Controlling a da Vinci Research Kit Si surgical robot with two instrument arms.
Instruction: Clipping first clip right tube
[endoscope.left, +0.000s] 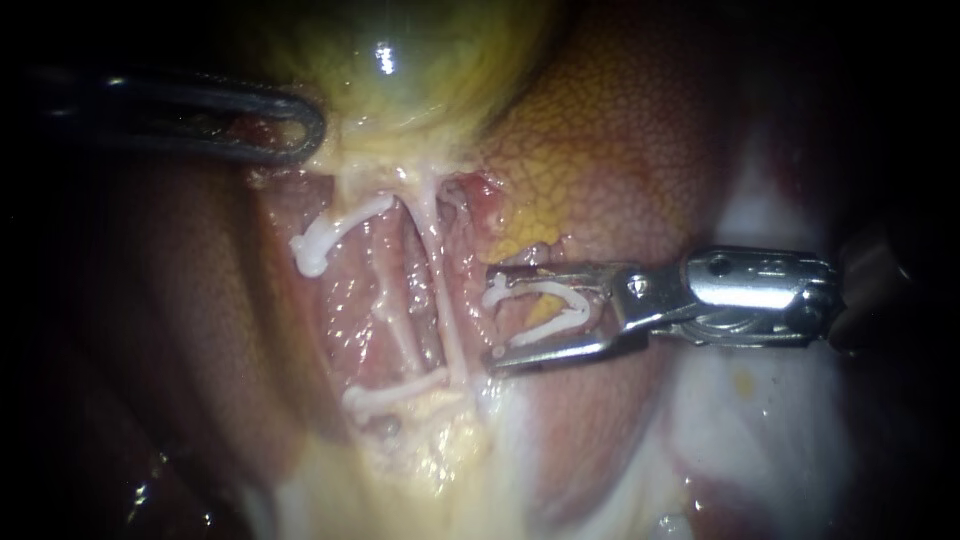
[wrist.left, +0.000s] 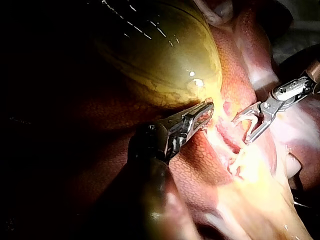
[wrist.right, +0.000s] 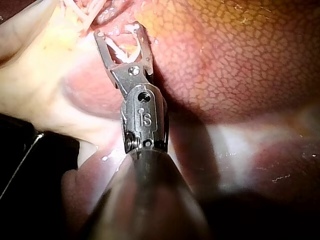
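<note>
Two pale tubes run down from the yellow-green gallbladder (endoscope.left: 400, 60) in the endoscope view: the left tube (endoscope.left: 395, 315) and the right tube (endoscope.left: 440, 290). My right instrument (endoscope.left: 497, 318) comes in from the right. Its jaws stand wide apart and carry an open white clip (endoscope.left: 550, 305) between them. The jaw tips sit just to the right of the right tube, not around it. My left instrument (endoscope.left: 305, 130) comes in at the upper left. Its dark jaws are shut on tissue at the gallbladder's lower edge (wrist.left: 205, 111).
A white clip (endoscope.left: 325, 240) sits at the upper left of the dissected bed and another white clip (endoscope.left: 390, 395) lies across its lower end. Mottled liver (endoscope.left: 620, 150) lies behind and to the right. Pale fatty tissue (endoscope.left: 740, 400) lies under the right shaft.
</note>
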